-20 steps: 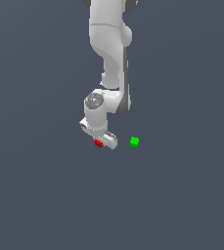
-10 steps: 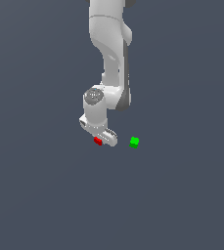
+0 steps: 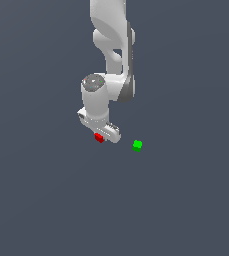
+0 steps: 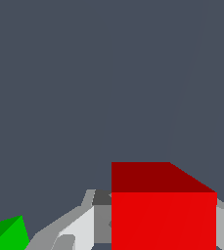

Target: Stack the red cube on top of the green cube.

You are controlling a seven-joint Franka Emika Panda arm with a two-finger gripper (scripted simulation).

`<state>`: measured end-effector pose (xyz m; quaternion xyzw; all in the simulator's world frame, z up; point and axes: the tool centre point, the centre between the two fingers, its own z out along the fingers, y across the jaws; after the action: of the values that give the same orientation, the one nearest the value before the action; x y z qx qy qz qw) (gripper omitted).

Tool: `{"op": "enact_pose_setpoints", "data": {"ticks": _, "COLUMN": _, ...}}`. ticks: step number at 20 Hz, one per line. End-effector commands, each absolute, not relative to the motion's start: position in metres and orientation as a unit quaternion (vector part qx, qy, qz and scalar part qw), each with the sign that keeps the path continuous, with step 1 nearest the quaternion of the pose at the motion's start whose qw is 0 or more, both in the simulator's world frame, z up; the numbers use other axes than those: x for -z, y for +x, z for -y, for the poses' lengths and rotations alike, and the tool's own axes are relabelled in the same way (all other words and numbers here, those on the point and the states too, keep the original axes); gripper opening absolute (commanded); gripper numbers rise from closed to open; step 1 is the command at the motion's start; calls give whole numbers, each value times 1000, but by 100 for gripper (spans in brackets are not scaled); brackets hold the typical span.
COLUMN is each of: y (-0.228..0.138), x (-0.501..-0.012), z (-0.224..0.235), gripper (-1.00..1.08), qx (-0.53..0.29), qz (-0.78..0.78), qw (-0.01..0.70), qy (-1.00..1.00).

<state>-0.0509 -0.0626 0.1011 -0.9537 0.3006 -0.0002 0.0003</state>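
Note:
The red cube (image 3: 99, 137) sits between the fingers of my white gripper (image 3: 101, 135), which is shut on it and holds it slightly above the grey floor. In the wrist view the red cube (image 4: 164, 215) fills the space between the two grey-white fingers (image 4: 79, 229) of the gripper (image 4: 157, 237). On the floor lies the green cube (image 3: 137, 145), a short way toward the exterior view's right of the gripper and apart from it. The wrist view catches the green cube (image 4: 6, 235) only at the frame's corner.
The white arm (image 3: 111, 45) rises from the gripper toward the top of the exterior view. A plain dark grey floor (image 3: 46, 200) stretches all around.
The gripper has risen a little, and the red cube has gone up with it. The green cube has stayed in place.

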Motion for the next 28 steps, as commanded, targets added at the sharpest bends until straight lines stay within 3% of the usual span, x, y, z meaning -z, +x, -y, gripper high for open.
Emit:
{"op": "enact_pose_setpoints", "data": {"ticks": 1, "y": -51, "x": -111, "z": 63, "gripper": -100, "qx": 0, "qz": -301, "qw": 0, "qy": -954}}
{"op": "enact_pose_setpoints", "data": {"ticks": 14, "y": -51, "x": -109, "z": 39, "gripper": -100, "qx": 0, "qz": -301, "qw": 0, "qy": -954}}
{"op": "enact_pose_setpoints", "data": {"ticks": 28, "y": -48, "x": -75, "z": -86, "gripper": -100, "qx": 0, "qz": -301, "qw": 0, "qy": -954}}
